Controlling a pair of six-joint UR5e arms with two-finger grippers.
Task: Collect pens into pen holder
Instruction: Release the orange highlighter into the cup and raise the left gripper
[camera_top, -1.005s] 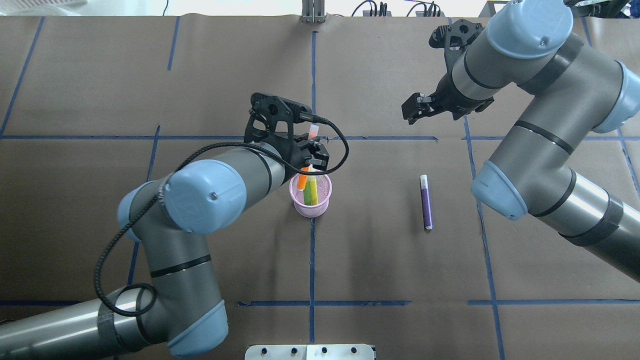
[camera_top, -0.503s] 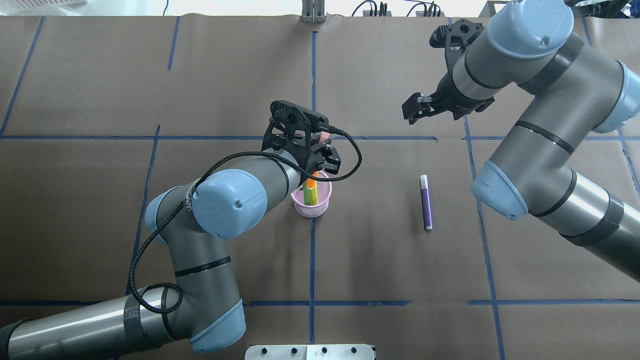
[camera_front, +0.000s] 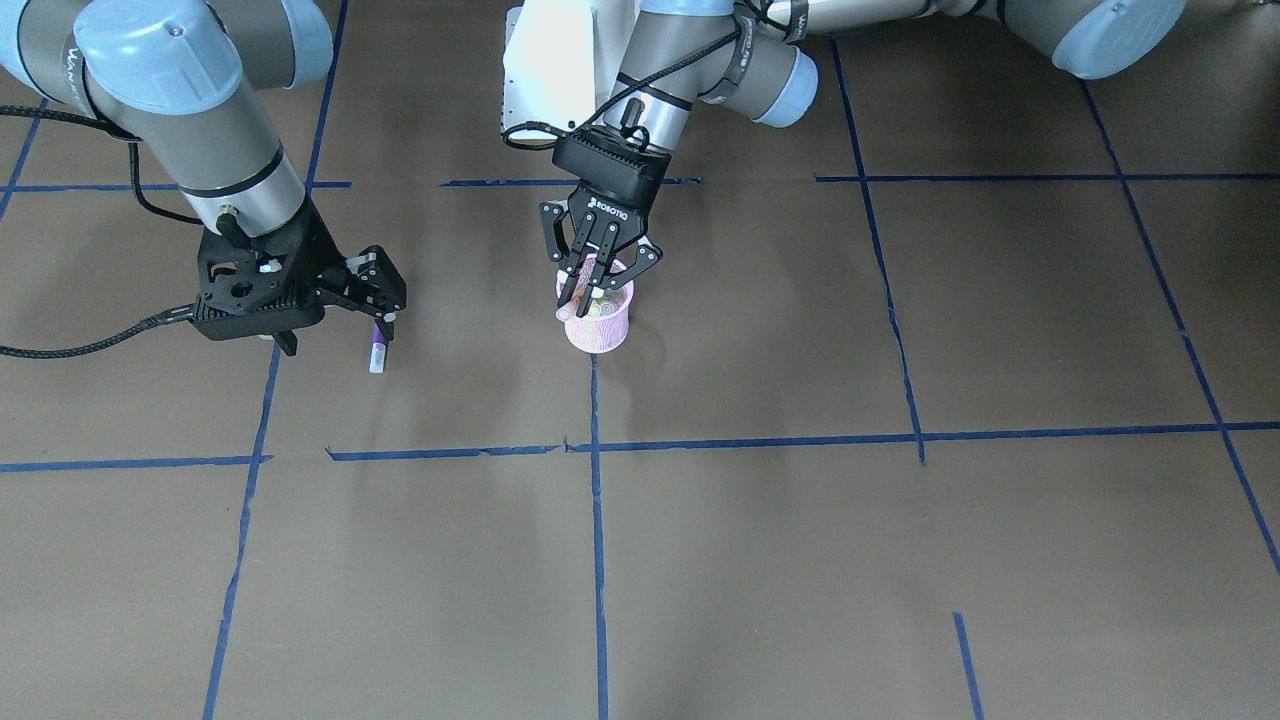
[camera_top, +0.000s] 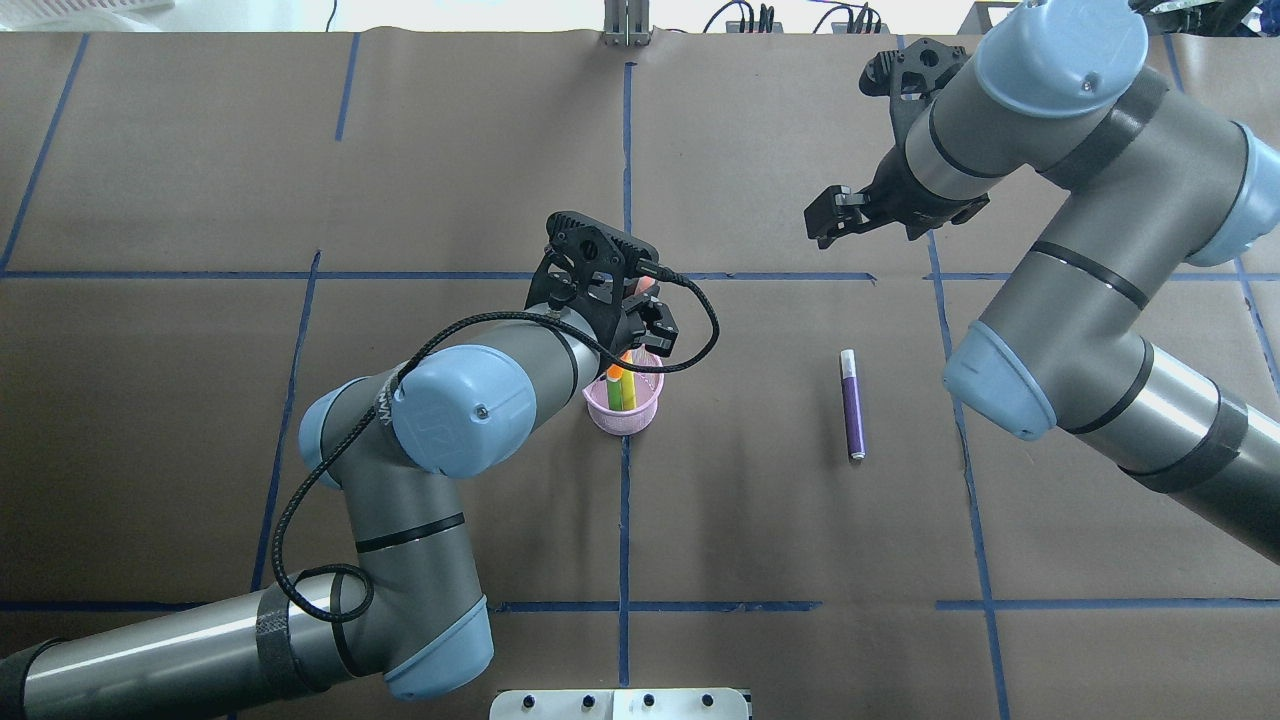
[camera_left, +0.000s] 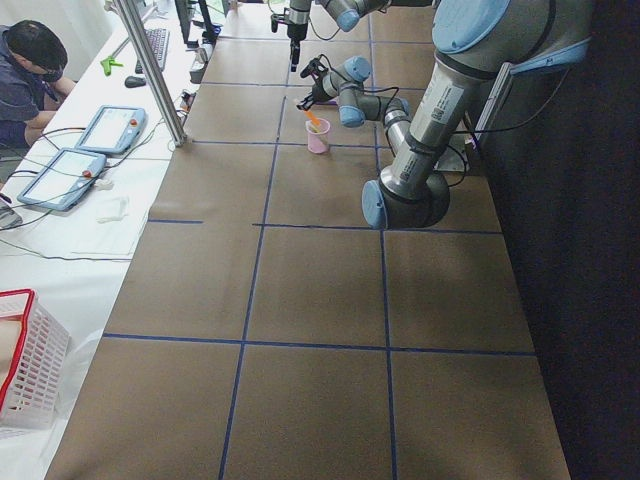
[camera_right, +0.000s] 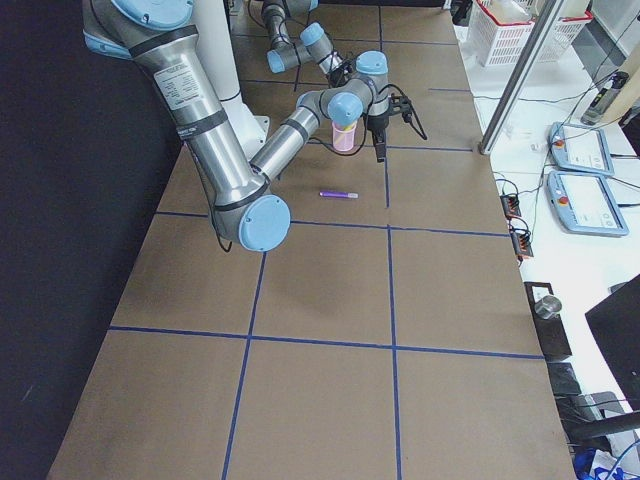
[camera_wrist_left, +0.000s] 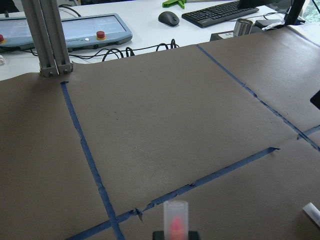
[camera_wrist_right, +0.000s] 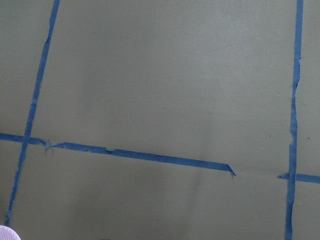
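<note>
**Left claw** (camera_top: 645, 335): positioned over the 12 o'clock rim of the pen holder (camera_top: 610, 418), a small round pink wire-mesh cup with a solid rim. The cup stands upright on the brown paper-covered table (camera_top: 760, 520). The claw is closed narrowly on the orange pen (camera_top: 626, 360), a slim marker-like stick with a pale translucent cap. The pen is tilted, with its lower end inside the cup and its cap end sticking out past the fingers toward 12 o'clock (the left wrist view shows only that cap, upright at the bottom edge).

**Green pen** (camera_top: 617, 392), a slim stick of the same marker type: inside the pen holder, leaning, just beside the orange pen. Contact between the two cannot be determined.

**Purple pen** (camera_top: 851, 405), same type, with a pale cap end: lying flat on the table at 3 o'clock from the pen holder and well apart from it. The cap end points to 12 o'clock. Nothing touches it.

**Right claw** (camera_top: 828, 218): raised above the table, toward 12 o'clock from the purple pen in the overhead view. In the front-facing view it hangs just over that pen. The fingers are parted and hold nothing.

**Blue tape lines** (camera_top: 624, 520): these mark the table into squares. The pen holder sits on the centre line, at 6 o'clock from the nearest crossing.
</note>
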